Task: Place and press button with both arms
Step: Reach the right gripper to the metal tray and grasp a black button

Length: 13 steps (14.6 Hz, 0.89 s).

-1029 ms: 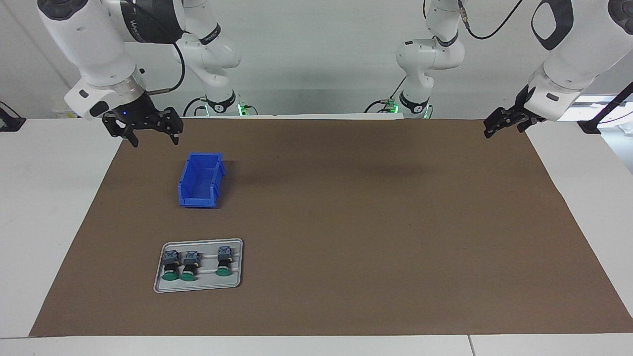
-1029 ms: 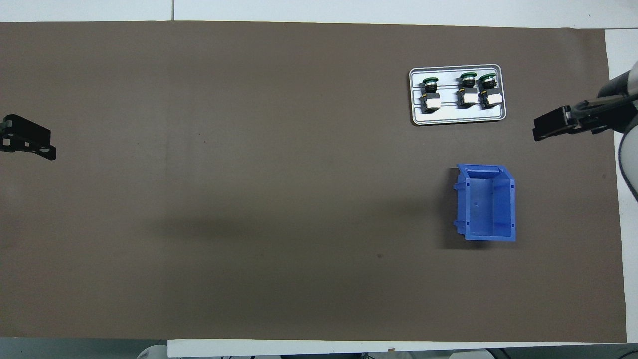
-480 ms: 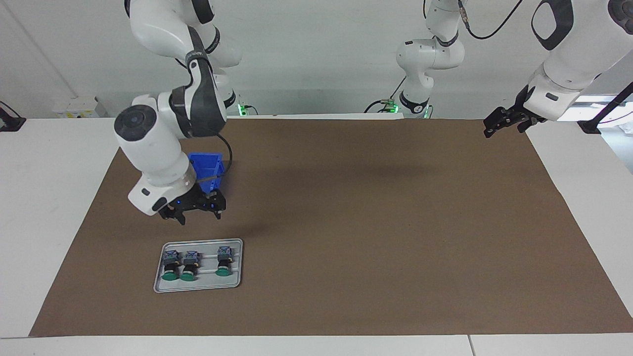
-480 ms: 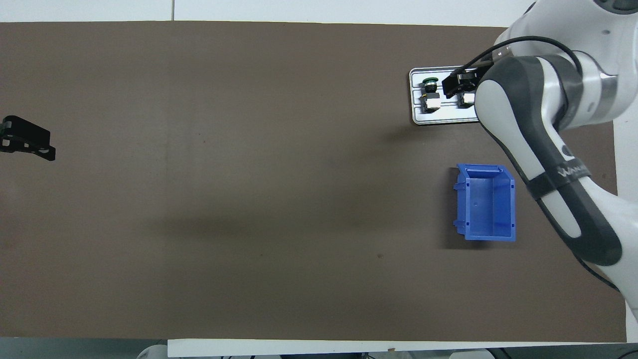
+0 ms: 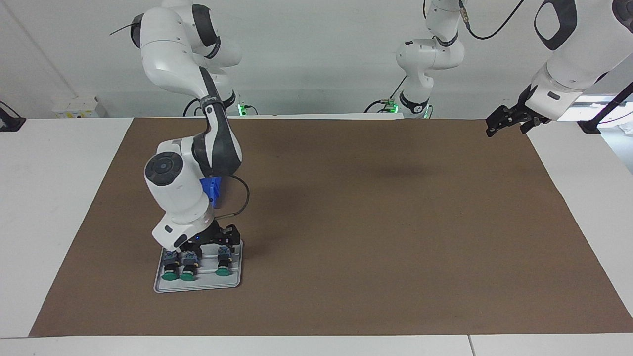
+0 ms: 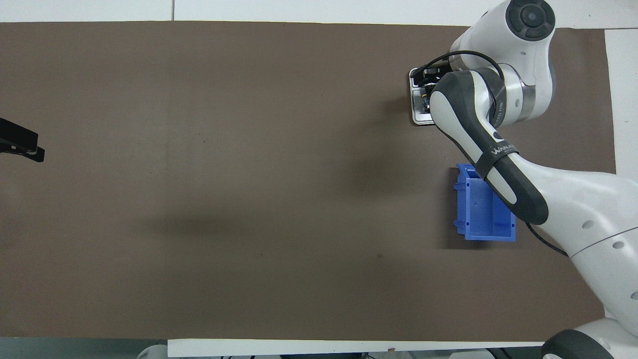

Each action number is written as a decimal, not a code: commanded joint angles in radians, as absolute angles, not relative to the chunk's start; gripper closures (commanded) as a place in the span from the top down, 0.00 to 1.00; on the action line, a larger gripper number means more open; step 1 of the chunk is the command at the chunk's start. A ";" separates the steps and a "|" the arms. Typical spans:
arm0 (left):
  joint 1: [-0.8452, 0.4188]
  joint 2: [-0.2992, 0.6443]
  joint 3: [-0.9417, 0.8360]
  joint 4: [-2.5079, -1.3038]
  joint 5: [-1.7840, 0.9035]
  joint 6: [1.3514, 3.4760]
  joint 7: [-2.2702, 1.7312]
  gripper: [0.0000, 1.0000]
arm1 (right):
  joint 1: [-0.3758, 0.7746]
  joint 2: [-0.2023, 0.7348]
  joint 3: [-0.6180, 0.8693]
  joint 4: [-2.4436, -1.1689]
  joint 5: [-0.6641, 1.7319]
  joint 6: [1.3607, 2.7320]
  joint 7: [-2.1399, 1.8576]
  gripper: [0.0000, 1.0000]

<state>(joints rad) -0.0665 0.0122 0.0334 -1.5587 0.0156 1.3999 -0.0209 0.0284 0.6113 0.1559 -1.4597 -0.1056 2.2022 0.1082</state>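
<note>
Three green-capped buttons lie in the grey ridged tray [image 5: 198, 287]: two side by side [image 5: 171, 269] [image 5: 188, 269] and one apart [image 5: 222, 264]. My right gripper [image 5: 210, 248] is down at the tray's edge nearer the robots, open, right over the buttons' contact blocks, with nothing in it. From overhead the right arm covers the buttons, and only a corner of the tray [image 6: 416, 117] shows. My left gripper [image 5: 504, 127] [image 6: 22, 147] waits open and empty, raised over the mat's edge at the left arm's end.
A blue plastic bin [image 5: 213, 190] [image 6: 478, 214] stands nearer the robots than the tray, partly covered by the right arm. A brown mat [image 5: 371, 222] covers most of the white table.
The right arm has swung out from its resting place near its base and come down onto the tray. The left arm has barely moved.
</note>
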 commanded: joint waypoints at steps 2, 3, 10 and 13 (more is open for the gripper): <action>-0.066 0.000 0.035 -1.569 0.017 1.416 -0.003 1.00 | 0.014 0.606 0.161 -1.537 -0.118 2.273 0.137 0.91; -0.066 0.000 0.035 -1.569 0.017 1.417 -0.005 1.00 | 0.015 0.606 0.161 -1.539 -0.118 2.275 0.135 0.91; -0.078 0.000 0.026 -1.572 0.017 1.416 -0.002 1.00 | 0.006 0.595 0.161 -1.631 -0.110 2.322 0.135 0.71; -0.078 0.000 0.028 -1.572 0.018 1.416 -0.005 1.00 | 0.005 0.594 0.161 -1.611 -0.112 2.270 0.136 0.18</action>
<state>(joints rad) -0.0734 0.0122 0.0242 -1.5587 0.0156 1.4006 -0.0173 0.0171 0.6128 0.1476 -1.5977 -0.1059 2.2940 0.1147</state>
